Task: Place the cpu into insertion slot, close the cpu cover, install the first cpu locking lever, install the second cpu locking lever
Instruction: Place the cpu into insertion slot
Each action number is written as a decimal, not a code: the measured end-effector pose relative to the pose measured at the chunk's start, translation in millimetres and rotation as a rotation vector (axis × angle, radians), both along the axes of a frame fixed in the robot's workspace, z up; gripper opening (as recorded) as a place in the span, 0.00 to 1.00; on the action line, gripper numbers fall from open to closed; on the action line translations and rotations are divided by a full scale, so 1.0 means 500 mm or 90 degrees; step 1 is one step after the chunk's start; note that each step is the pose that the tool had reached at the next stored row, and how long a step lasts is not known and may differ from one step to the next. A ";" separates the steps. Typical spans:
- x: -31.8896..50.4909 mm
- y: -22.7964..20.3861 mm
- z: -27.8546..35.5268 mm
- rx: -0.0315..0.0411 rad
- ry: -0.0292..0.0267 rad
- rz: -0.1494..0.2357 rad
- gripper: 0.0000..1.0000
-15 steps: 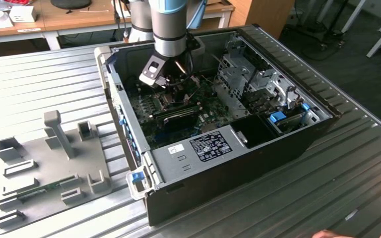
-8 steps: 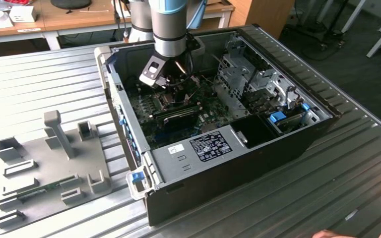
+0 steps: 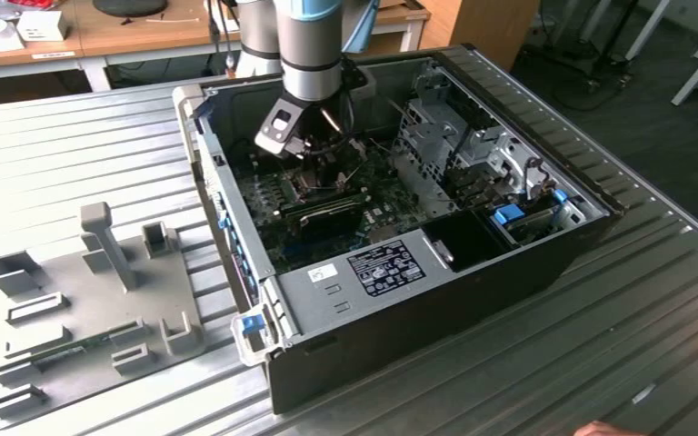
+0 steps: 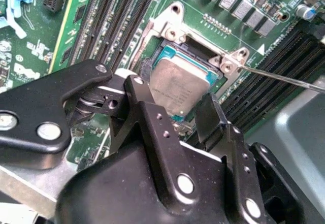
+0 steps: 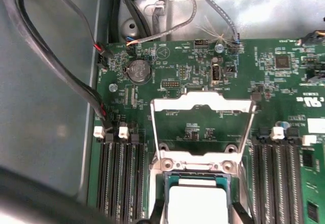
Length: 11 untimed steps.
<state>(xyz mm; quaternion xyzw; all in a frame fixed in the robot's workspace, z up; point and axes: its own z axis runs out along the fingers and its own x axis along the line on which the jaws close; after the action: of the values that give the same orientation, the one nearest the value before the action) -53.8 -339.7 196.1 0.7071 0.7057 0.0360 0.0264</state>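
Second wrist view: hand (image 4: 172, 100) grips the cpu (image 4: 179, 84) in the insertion slot (image 4: 170, 46).

I seem to be working in a robotics lab: an opened computer tower (image 3: 543, 272) on a ribbed metal bench (image 3: 70, 145), a grey fixture plate (image 3: 83, 313) beside it, wooden desks (image 3: 143, 34) behind.

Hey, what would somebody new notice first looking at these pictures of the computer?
In the exterior view, the arm reaches down into the open computer case on the ribbed metal table. In the second wrist view the gripper clasps the cpu at the insertion slot; in the first wrist view the cpu cover stands flipped open.
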 end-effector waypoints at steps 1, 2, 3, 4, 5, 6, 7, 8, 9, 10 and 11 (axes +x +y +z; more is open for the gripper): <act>0.000 0.0000 0.003 0.0000 0.0000 0.000 0.61; 0.000 0.0000 0.006 0.0001 -0.0001 0.000 0.61; 0.000 0.0000 0.009 0.0001 -0.0001 0.000 0.61; 0.000 0.0000 0.012 0.0001 0.0000 0.000 0.61; 0.000 0.0000 0.016 0.0001 -0.0001 0.000 0.61; 0.000 0.0000 0.019 0.0001 -0.0001 0.000 0.61; 0.000 0.0000 0.023 0.0000 0.0000 0.000 0.61; 0.000 0.0000 0.027 0.0000 -0.0001 0.000 0.61; 0.000 0.0000 0.030 0.0000 0.0000 0.000 0.61; 0.000 0.0000 0.034 0.0001 -0.0001 0.000 0.61; 0.000 0.0000 0.038 0.0001 -0.0001 0.000 0.61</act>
<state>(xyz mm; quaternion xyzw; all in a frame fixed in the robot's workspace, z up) -53.8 -339.7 214.9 0.7071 0.7057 0.0361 0.0264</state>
